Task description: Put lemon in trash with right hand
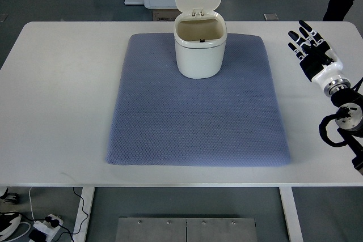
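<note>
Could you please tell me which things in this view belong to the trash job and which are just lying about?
Belonging to the job:
- trash bin, lid open
- right hand, fingers spread, empty
No lemon is visible.

Just lying about:
- blue mat
- white table
- power strip on the floor

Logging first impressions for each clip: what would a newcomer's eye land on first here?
Most likely the white trash bin, standing at the far end of the blue mat with its lid flipped up and open. Next, the right hand over the table's right side, fingers spread and holding nothing. No lemon is visible anywhere.
</note>
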Robot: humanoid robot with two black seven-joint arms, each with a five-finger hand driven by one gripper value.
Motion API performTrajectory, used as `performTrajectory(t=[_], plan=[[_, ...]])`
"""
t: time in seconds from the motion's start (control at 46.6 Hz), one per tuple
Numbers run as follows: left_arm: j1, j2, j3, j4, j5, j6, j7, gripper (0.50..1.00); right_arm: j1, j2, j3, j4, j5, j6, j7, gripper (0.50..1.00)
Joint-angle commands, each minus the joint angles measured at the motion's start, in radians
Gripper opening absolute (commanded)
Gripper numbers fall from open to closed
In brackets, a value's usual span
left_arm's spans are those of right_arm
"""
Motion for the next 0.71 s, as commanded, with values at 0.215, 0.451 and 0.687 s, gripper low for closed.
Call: performTrajectory(t=[0.215,0.451,0.687], plan=[[0.000,0.000,0.000,-0.001,0.000,0.000,0.000,1.000,-0.031,0.055,0.029,-0.010,-0.194,-0.001,0.047,1.000],[0.000,0.000,0.000,-0.001,0.000,0.000,0.000,1.000,-0.031,0.081,0.027,-0.044,-0.305,-0.001,0.059,1.000],[0.000,0.000,0.000,-0.001,0.000,0.000,0.000,1.000,-0.052,0.117,0.050,-0.068,-0.311,-0.002,0.072,1.000]])
